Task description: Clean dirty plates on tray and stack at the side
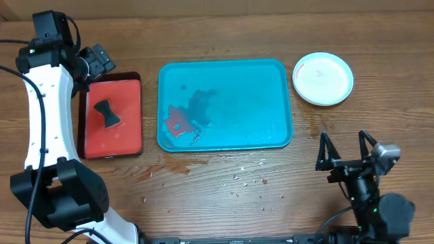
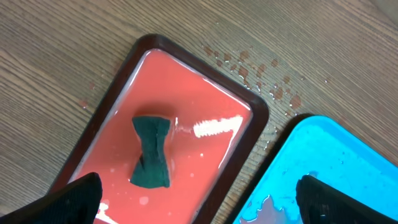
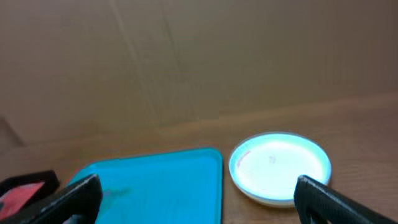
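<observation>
The teal-blue tray [image 1: 251, 102] lies mid-table, wet, with red sauce smears at its left; no plate is on it. It also shows in the left wrist view [image 2: 336, 162] and the right wrist view [image 3: 161, 180]. A white plate [image 1: 323, 78] with a pale teal rim sits on the table right of the tray, also in the right wrist view [image 3: 280, 165]. I cannot tell if other plates lie under it; no yellow-green plate shows. My left gripper [image 1: 105, 64] [image 2: 199, 199] is open and empty above the red tray. My right gripper [image 1: 344, 144] [image 3: 199, 199] is open and empty near the front right.
A dark-rimmed red tray [image 1: 129, 135] [image 2: 205, 155] with liquid stands left of the teal tray, holding a dark green sponge [image 1: 107, 114] [image 2: 151, 152]. Red and water droplets [image 1: 244, 179] dot the wood in front of the teal tray.
</observation>
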Controlling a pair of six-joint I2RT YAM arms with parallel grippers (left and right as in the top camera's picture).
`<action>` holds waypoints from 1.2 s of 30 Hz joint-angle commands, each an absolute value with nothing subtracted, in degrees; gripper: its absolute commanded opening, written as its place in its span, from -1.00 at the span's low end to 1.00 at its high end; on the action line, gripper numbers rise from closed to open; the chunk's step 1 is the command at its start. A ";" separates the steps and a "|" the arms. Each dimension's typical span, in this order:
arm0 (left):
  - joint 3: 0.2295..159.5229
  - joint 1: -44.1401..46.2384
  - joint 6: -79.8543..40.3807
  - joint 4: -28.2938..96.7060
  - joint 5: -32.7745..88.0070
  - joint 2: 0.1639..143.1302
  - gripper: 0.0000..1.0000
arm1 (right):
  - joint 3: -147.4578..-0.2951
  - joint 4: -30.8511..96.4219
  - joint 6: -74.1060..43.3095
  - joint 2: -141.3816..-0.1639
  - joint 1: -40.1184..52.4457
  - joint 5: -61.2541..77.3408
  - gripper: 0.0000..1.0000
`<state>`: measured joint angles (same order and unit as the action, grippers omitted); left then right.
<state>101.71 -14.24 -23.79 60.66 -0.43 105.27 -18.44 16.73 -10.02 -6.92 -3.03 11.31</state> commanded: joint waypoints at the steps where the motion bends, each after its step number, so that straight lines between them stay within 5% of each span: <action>1: 102.04 -13.85 -23.33 60.66 -0.19 105.73 1.00 | -11.07 9.65 -8.29 -1.28 -3.40 13.85 1.00; 12: 102.04 -13.85 -23.33 60.66 -0.21 105.73 1.00 | -0.27 -2.68 -7.55 -0.16 -2.96 13.04 1.00; 36: 102.04 -13.85 -23.33 60.66 -0.21 105.73 1.00 | -0.45 3.57 -7.03 -0.16 -1.89 11.03 1.00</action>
